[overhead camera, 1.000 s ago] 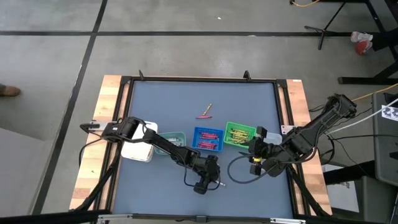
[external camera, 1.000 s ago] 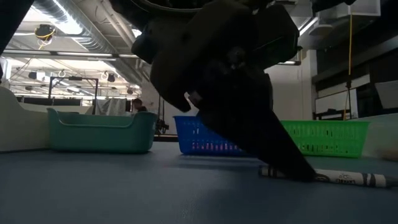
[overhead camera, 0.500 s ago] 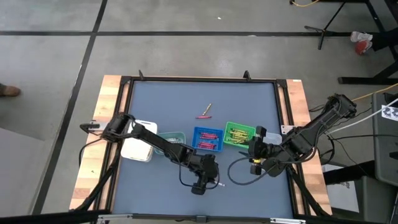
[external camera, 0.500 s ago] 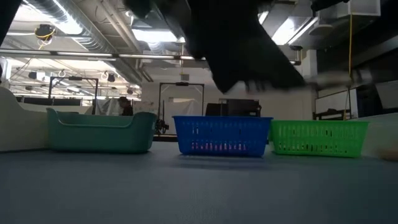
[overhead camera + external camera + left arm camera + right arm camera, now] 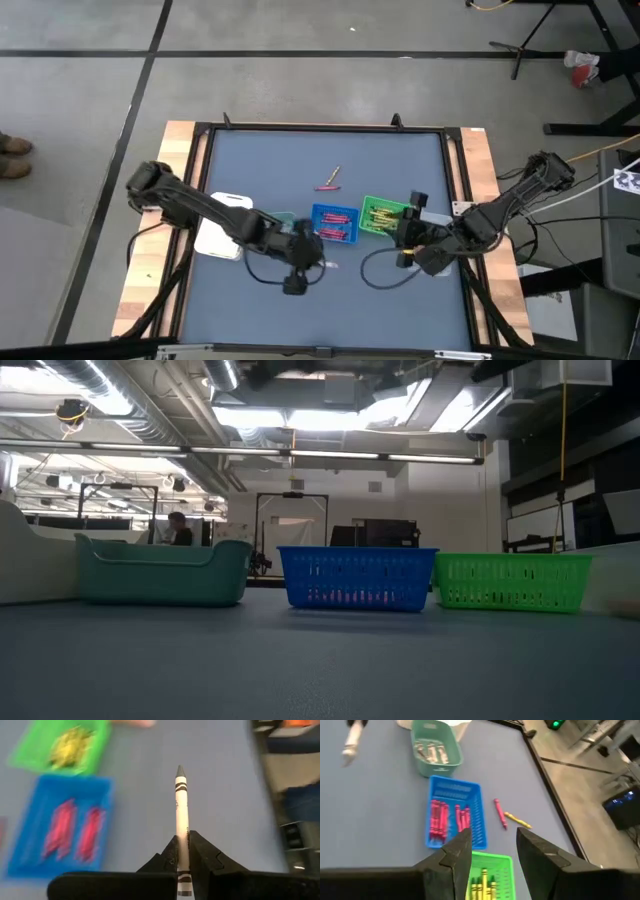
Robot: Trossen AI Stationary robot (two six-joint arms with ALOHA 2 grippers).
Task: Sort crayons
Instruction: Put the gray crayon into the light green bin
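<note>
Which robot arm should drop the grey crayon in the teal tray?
Probably the left. Its end effector holds the grey crayon near the teal tray. The right end effector is open over the green tray.

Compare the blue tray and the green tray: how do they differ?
The blue tray holds red crayons; the green tray holds yellow crayons. In the high view the blue tray sits between the teal tray and the green one. Both are small slotted trays.

no readable text, labels or numbers anywhere.
</note>
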